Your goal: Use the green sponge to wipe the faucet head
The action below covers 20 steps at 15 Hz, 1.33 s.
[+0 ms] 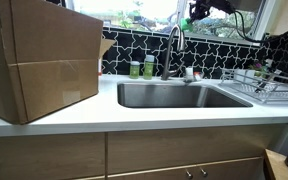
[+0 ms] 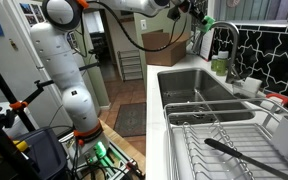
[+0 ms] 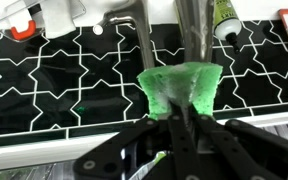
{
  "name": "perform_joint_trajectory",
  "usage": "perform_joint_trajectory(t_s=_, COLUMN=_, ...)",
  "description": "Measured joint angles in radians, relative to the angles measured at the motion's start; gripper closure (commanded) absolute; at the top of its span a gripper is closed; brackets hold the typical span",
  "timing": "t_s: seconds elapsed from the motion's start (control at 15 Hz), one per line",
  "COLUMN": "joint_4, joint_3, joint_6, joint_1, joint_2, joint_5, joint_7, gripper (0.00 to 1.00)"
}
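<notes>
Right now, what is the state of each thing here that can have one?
Bright green flat sponge: gripped, bent against the arched brushed-steel faucet.
Robot's hand: shut on the sponge.
Faucet: no water running.
Steel sink basin: looks empty.
Wire dish rack: holds a black utensil.

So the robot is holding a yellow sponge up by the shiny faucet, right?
Not quite. It is a green sponge, not a yellow one. The wrist view shows the gripper holding it up by the shiny faucet.
</notes>
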Motion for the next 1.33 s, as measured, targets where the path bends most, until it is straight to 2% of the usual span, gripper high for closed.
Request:
perform_joint_trajectory(t_s=0.33, joint_4=0.002, joint_3=0.011, joint_6=-0.019, joint_1=0.009, joint_2=0.017, joint_5=0.009, joint_7=0.014, gripper=0.94)
perform_joint_trajectory(t_s=0.73, joint_4=-0.008, joint_3=0.027, joint_6=-0.16, joint_1=0.02, joint_2=0.018, joint_5=-0.033, joint_7=0.005, gripper=0.94)
perform_joint_trajectory(t_s=1.33, joint_4=-0.059, joint_3=0.035, joint_6=-0.169, joint_1=0.035, joint_2=0.017, joint_5=-0.028, joint_7=0.003, gripper=0.94)
